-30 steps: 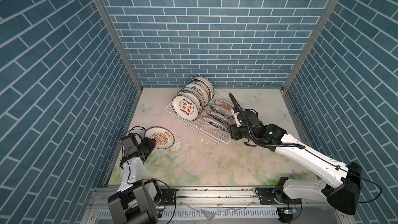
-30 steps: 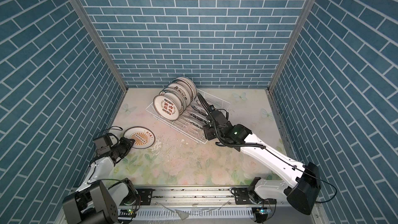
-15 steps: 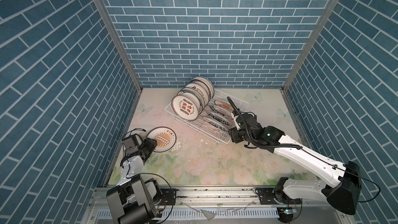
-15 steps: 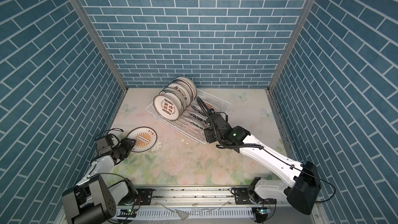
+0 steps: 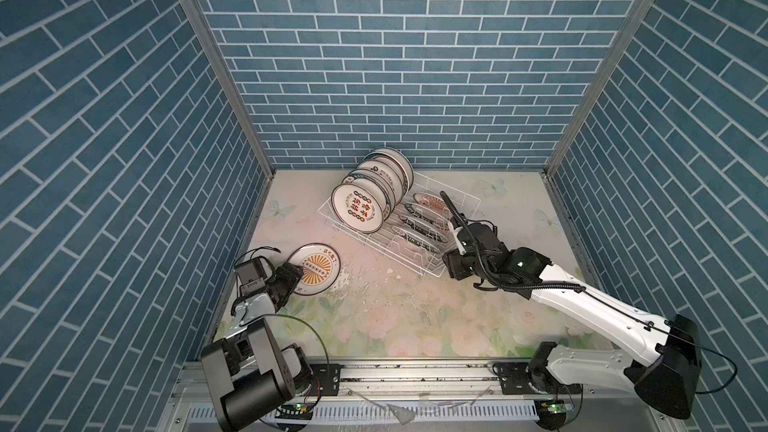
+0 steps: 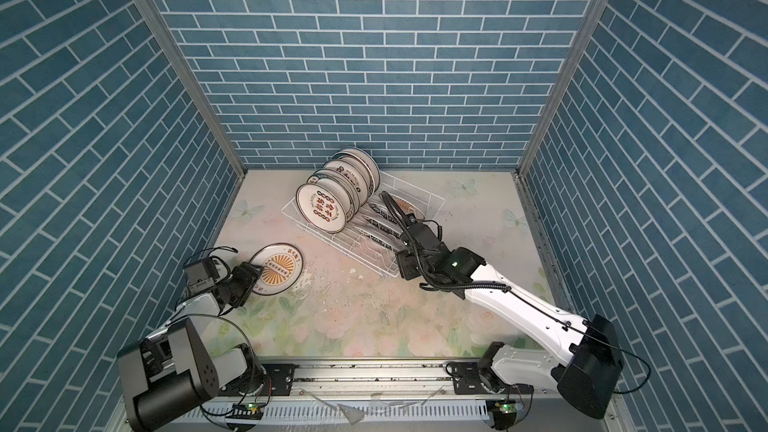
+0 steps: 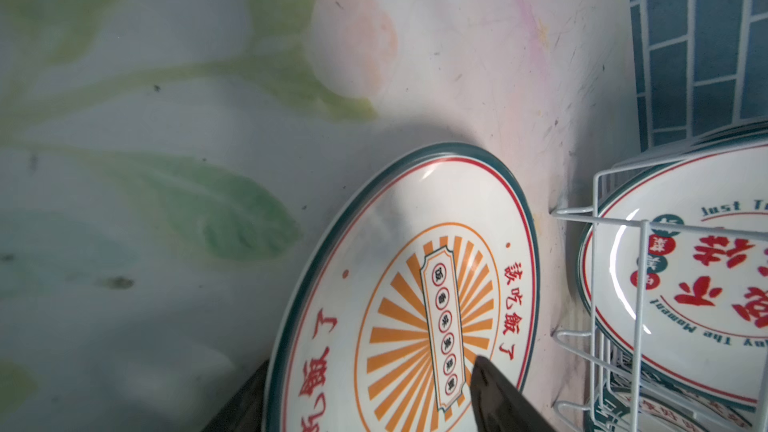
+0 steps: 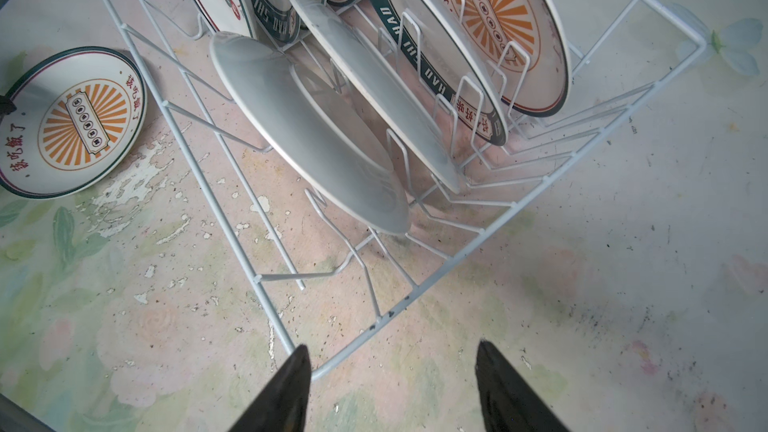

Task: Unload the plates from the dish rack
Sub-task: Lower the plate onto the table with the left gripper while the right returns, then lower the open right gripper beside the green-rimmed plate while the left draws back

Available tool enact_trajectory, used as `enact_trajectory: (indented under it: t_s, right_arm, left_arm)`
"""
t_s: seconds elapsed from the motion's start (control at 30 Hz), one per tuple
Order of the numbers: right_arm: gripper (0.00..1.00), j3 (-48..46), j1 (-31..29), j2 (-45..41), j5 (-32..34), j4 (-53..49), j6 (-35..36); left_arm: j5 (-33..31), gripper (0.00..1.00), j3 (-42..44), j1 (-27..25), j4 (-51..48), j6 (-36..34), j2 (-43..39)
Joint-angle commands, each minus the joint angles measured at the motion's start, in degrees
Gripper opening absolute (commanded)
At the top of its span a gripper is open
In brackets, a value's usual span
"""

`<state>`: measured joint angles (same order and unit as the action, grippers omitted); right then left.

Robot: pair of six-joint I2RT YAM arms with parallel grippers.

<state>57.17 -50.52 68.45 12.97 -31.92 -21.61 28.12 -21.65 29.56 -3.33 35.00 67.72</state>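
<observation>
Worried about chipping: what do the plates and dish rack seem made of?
The plates look like glazed ceramic: glossy highlights, printed patterns, white backs. The dish rack looks like white-coated metal wire, thin bent rods; paint or plastic coating, unclear.

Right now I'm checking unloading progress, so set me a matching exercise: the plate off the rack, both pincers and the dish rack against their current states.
1 loose plate
2 left pincer
3 right pincer
4 dish rack

A open, empty, at the rack's near corner
B holds leaning plates
C face up on the table
D open, astride the loose plate's rim

Pairs: 1-C, 2-D, 3-A, 4-B
</observation>
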Motion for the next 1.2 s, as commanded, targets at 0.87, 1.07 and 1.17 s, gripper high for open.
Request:
enact_trajectory:
  t_s: [0.87,1.07,1.17]
  right_arm:
    - [0.58,12.4,-0.9,15.5,-2.0,3.0,12.5]
    - [0.56,15.5,-1.1,19.7,-2.9,2.9,13.9]
    - [0.55,17.1,-1.2,22.1,-2.6,3.0,14.5]
  left_arm:
    - [-4.8,0.99,-5.2,-21.0,-13.1,2.6,-20.2]
    - [-8.6,0.99,-5.2,-30.7,-11.5,2.3,-18.5]
    - [-10.0,0.99,-4.3,-34.1,-10.4,1.8,-18.1]
